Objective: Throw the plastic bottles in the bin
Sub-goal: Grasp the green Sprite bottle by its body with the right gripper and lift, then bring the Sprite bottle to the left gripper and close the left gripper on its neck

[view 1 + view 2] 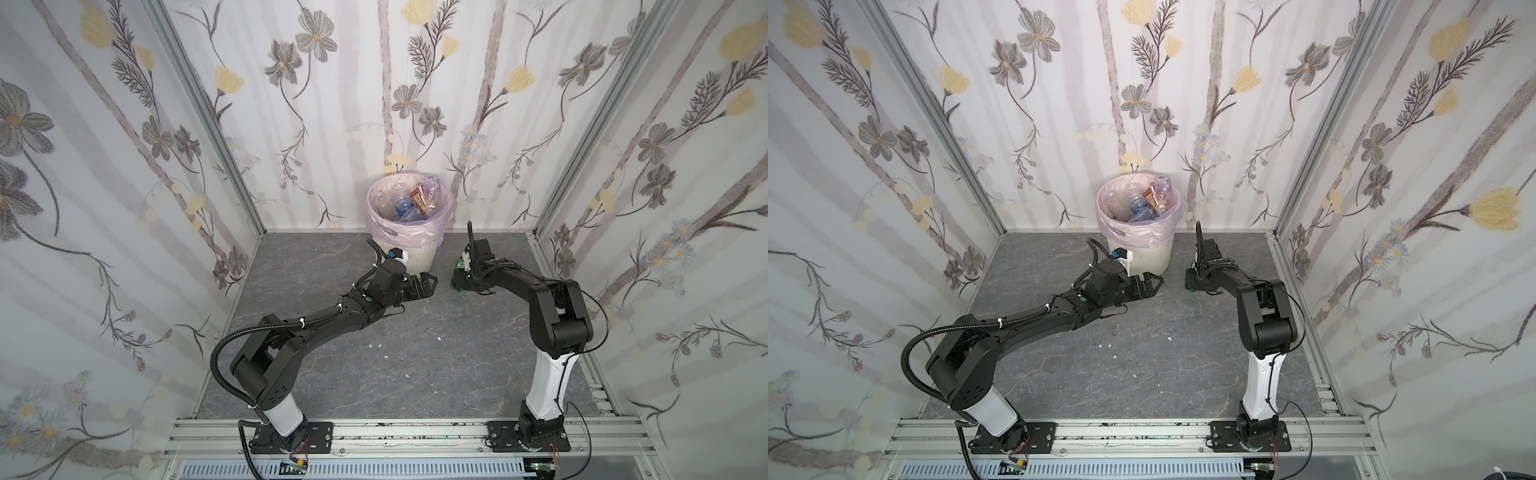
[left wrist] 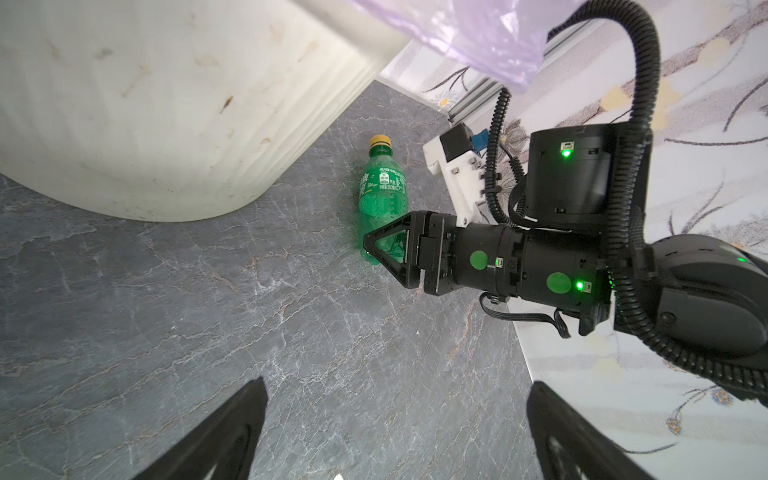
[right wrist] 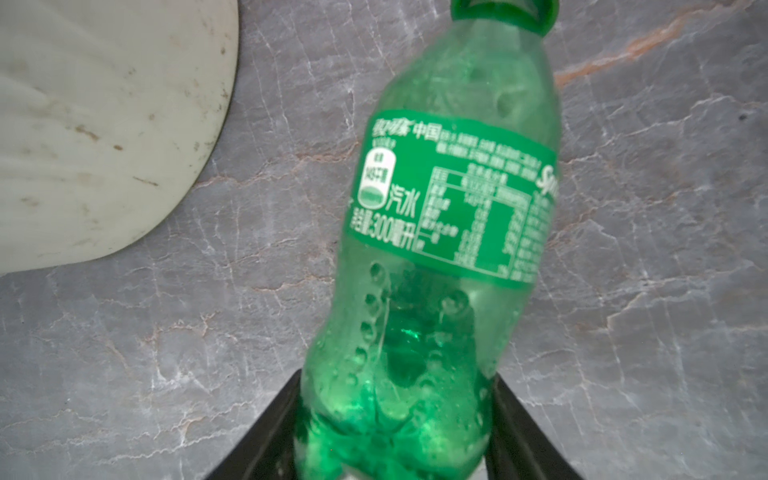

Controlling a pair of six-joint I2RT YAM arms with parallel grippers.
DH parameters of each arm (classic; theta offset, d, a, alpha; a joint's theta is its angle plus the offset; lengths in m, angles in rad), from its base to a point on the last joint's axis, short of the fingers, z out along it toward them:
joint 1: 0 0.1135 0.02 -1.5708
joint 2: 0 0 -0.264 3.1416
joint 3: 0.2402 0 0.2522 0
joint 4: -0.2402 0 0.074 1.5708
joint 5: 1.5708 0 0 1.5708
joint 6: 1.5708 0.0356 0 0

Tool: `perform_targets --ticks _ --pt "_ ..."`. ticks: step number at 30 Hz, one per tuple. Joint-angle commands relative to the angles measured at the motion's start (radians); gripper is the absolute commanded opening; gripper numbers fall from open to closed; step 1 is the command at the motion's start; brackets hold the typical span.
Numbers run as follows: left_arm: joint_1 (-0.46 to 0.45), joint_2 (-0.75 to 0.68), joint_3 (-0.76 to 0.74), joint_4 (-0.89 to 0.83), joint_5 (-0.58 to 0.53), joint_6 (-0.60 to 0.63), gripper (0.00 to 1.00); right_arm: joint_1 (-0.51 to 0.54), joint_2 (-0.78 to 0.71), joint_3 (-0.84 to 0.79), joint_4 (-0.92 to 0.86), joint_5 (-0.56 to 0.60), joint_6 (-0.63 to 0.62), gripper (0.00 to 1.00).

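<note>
Right wrist view: translucent green bottle (image 3: 436,299), green label (image 3: 453,199) with white print.

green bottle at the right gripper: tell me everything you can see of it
The green bottle is translucent green plastic with a dimpled lower body, a green label printed in white, and a yellow cap. It lies on its side on the grey marbled floor, beside the bin but apart from it. The right gripper straddles its base end, fingers close against both sides; whether they pinch it is unclear.
</note>
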Motion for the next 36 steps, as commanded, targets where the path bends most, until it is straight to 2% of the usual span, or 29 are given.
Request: perform_targets --ticks 1,6,14,26,31,36 --pt "0.002 -0.008 -0.005 0.036 -0.002 -0.009 1.0 0.006 -0.019 -0.012 0.032 0.013 -0.008 0.57" --pt "0.01 -0.006 -0.016 0.037 -0.006 -0.03 1.0 0.019 -0.059 -0.066 0.051 -0.004 -0.004 0.53" --pt "0.028 0.017 -0.02 0.036 0.012 -0.067 1.0 0.075 -0.166 -0.215 0.109 -0.045 0.013 0.53" --pt "0.078 0.006 -0.101 0.037 0.04 -0.116 1.0 0.28 -0.312 -0.404 0.208 -0.101 0.044 0.53" --pt "0.125 -0.058 -0.18 0.037 0.024 -0.118 1.0 0.367 -0.307 -0.407 0.235 -0.099 0.051 0.54" --pt "0.171 -0.112 -0.236 0.037 0.02 -0.129 1.0 0.42 -0.24 -0.355 0.247 -0.114 0.063 0.56"
